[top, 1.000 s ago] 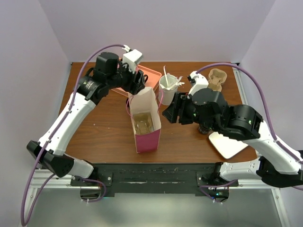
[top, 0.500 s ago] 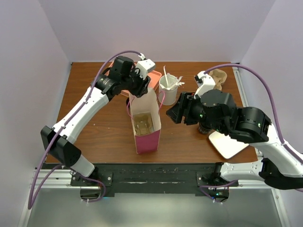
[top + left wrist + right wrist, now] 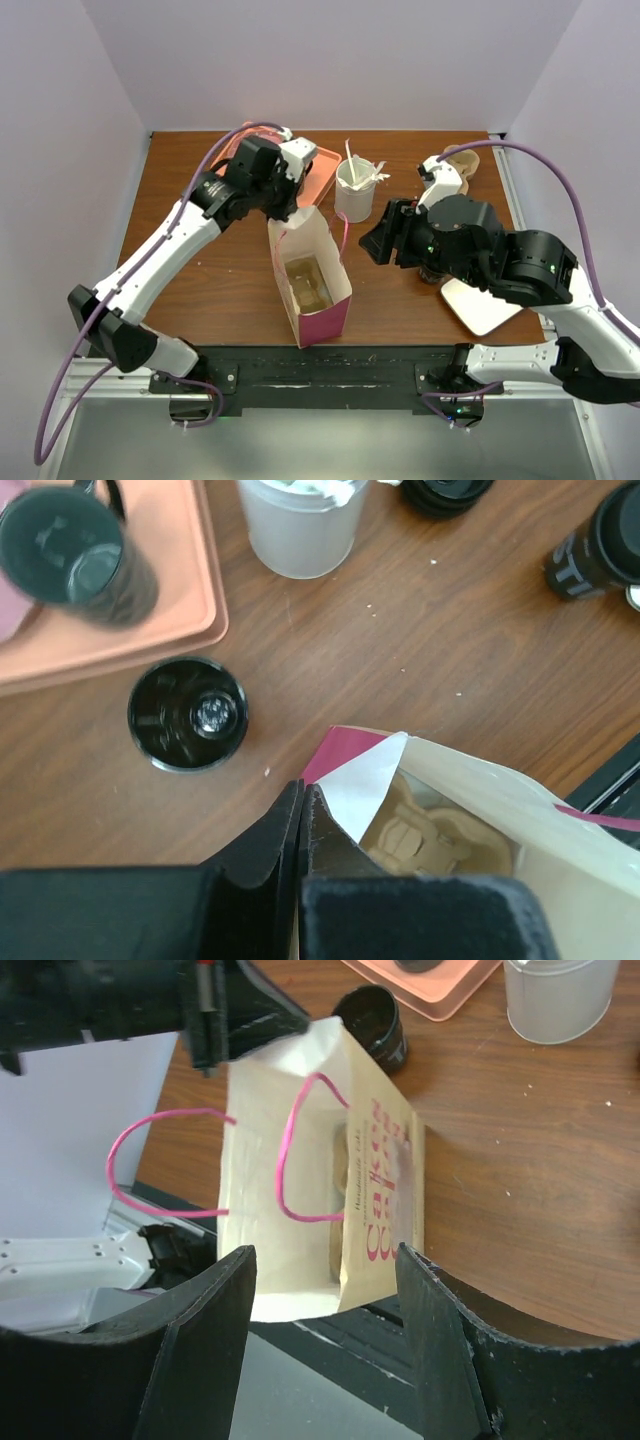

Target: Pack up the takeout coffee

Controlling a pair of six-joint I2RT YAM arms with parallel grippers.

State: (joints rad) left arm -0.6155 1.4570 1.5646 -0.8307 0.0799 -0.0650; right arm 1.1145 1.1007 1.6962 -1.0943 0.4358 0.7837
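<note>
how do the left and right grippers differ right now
The left gripper has its jaws shut, while the right gripper has its jaws wide apart. The left gripper pinches a corner of the paper bag at its rim, while the right gripper holds nothing. The left gripper is at the bag's far rim, and the right gripper hangs at the bag's side, facing it. Both are black, two-fingered and working at the same bag.

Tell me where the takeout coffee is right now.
In the left wrist view, the takeout coffee is on the table at the upper right edge, right of the frosted white cup.
</note>
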